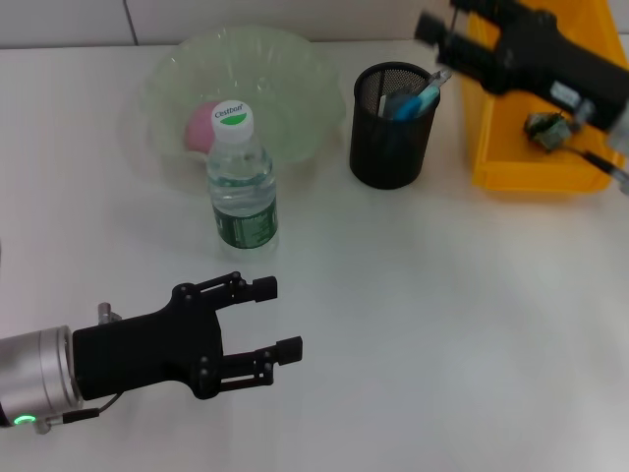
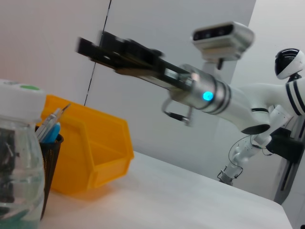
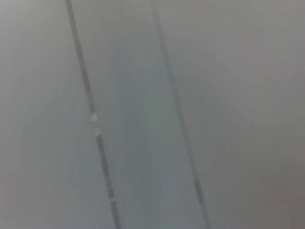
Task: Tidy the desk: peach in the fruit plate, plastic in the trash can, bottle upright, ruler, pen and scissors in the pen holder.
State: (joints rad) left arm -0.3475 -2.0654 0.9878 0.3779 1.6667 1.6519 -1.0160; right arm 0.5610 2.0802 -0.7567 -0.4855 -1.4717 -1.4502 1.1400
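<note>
1. Bottle [image 1: 241, 177] stands upright on the white desk [image 1: 442, 324], cap on, just near of the fruit plate [image 1: 295, 88]; in the left wrist view it fills the lower left edge [image 2: 16, 157]
2. Peach [image 1: 200, 128] lies in the fruit plate, partly hidden behind the bottle cap
3. Pen holder [image 1: 391, 128], black mesh, sits right of the plate; blue-handled items [image 1: 413, 100] stick out of it
4. Yellow bin [image 1: 521, 147] at far right; a small dark object [image 1: 545, 130] lies inside, identity unclear
5. Left gripper [image 1: 283, 317] low over the near-left desk, fingers spread apart, empty
6. Right gripper [image 1: 432, 34] raised above the far side between pen holder and bin, blurred; fingers apart, whether they are moving cannot be told
7. Right wrist view shows only a grey wall
</note>
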